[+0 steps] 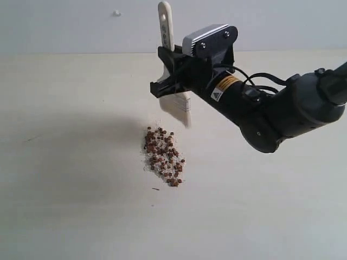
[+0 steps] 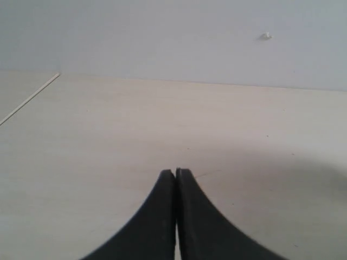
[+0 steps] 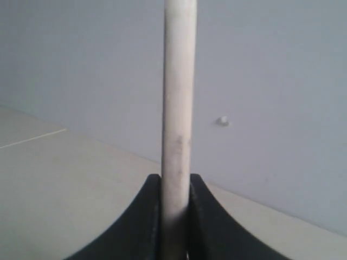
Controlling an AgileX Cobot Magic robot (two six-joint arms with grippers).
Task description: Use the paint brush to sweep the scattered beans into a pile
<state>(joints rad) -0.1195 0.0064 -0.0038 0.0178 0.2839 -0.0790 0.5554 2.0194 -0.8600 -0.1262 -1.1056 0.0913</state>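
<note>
The reddish-brown beans lie with whitish crumbs in one compact pile (image 1: 164, 156) near the middle of the pale table. Above and behind it my right gripper (image 1: 172, 78) is shut on the paint brush (image 1: 167, 30), holding it upright off the table. Its wooden handle points up and its pale bristles (image 1: 179, 106) hang in the air just past the pile's far end. In the right wrist view the handle (image 3: 178, 108) stands clamped between the two black fingers (image 3: 203, 216). My left gripper (image 2: 175, 173) is shut and empty over bare table, and it does not show in the exterior view.
The pale wooden table (image 1: 65, 162) runs back to a grey wall (image 1: 81, 21) with a small white fitting (image 1: 116, 12) on it. A tiny dark speck (image 1: 156, 189) lies in front of the pile. The black right arm (image 1: 282, 108) reaches in from the right.
</note>
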